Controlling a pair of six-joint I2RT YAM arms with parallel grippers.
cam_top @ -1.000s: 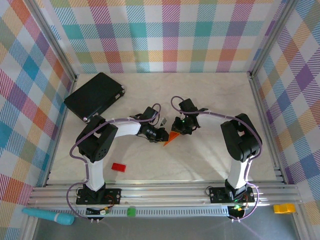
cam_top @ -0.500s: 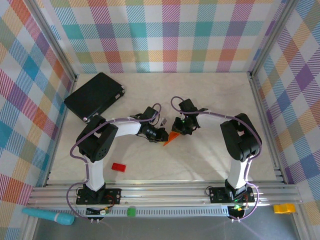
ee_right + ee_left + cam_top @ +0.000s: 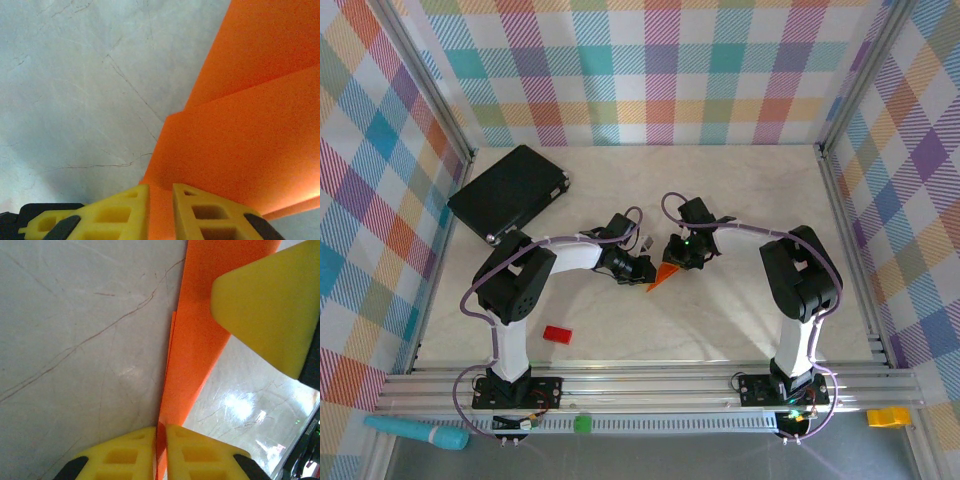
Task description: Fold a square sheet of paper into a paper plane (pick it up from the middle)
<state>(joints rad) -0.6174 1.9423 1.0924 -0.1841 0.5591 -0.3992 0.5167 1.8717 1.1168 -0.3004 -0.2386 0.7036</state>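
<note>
One paper plane [image 3: 665, 275], bright orange, narrow and pointed, is near mid-counter with its tip aimed toward the near-left corner. Can't tell if it touches the counter [image 3: 750, 200] surface or hangs just above it. Left claw [image 3: 640, 268] meets it from the left. In the left wrist view its two yellow fingers [image 3: 125, 455] are nearly together with the thin orange edge pinched in the slit, so it's clamped on the plane. Right claw [image 3: 682, 252] meets it from the far-right side. In the right wrist view it has a narrow gap with a folded orange flap running down between the fingers [image 3: 210, 212], so it's around the plane but not closed on it. Layered folds show above that gap. Black flat case [image 3: 510, 192] lies at the far-left corner, well apart. Red block [image 3: 557, 334] lies near the near edge, left side.
</note>
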